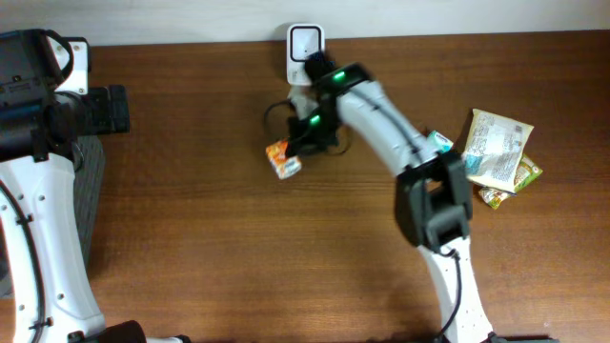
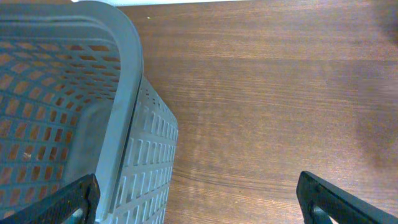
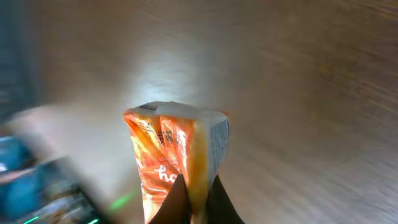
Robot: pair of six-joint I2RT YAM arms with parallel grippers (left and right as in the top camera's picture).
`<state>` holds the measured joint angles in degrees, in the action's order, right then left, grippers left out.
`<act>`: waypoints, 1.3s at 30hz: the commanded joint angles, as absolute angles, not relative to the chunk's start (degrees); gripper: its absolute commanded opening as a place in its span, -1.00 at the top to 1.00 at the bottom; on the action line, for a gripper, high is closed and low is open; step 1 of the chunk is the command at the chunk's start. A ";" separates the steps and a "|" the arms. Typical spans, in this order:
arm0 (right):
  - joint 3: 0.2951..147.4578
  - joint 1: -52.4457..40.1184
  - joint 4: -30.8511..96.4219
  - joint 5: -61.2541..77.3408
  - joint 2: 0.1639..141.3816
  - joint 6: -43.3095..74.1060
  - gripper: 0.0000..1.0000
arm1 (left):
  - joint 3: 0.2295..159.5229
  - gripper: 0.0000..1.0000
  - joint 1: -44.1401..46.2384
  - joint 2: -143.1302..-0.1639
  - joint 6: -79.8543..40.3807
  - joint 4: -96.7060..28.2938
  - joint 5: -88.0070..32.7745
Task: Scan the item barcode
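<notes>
An orange snack packet (image 3: 168, 149) fills the middle of the right wrist view, and my right gripper (image 3: 198, 200) is shut on its lower edge, dark fingers (image 3: 177, 202) pinching it from both sides. From above, the packet (image 1: 283, 158) hangs just below and left of the white scanner (image 1: 305, 43) at the table's back edge, with the right gripper (image 1: 307, 133) over it. A white printed panel (image 3: 217, 134) shows on the packet's right side; I cannot make out a barcode. My left gripper (image 2: 199, 208) is open and holds nothing, beside the grey basket (image 2: 127, 112).
The grey perforated basket (image 1: 91, 171) stands at the table's left edge under the left arm. Several other packets (image 1: 498, 150) lie in a pile at the right. A black cable (image 1: 272, 116) loops near the scanner.
</notes>
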<state>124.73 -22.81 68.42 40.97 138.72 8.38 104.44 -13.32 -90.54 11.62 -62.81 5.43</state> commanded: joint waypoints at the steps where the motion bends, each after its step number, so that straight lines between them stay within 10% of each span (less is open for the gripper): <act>1: 126.13 -17.76 69.01 66.19 136.84 2.15 0.92 | 104.33 -0.98 -13.67 -90.52 12.51 -62.72 5.63; 7: 126.15 -12.29 68.05 88.95 136.84 2.66 0.92 | 104.33 -0.98 -13.67 -90.52 12.51 -62.72 5.63; 19: 126.69 -7.46 68.58 88.25 135.98 5.23 0.92 | 104.33 -0.98 -13.67 -90.52 12.51 -62.72 5.63; 33: 126.65 -22.65 78.02 -12.23 136.11 15.55 0.92 | 104.33 -0.98 -13.67 -90.52 12.51 -62.72 5.63; 39: 126.65 -33.82 78.98 -31.68 137.29 22.17 0.92 | 104.33 -0.98 -13.67 -90.52 12.51 -62.72 5.63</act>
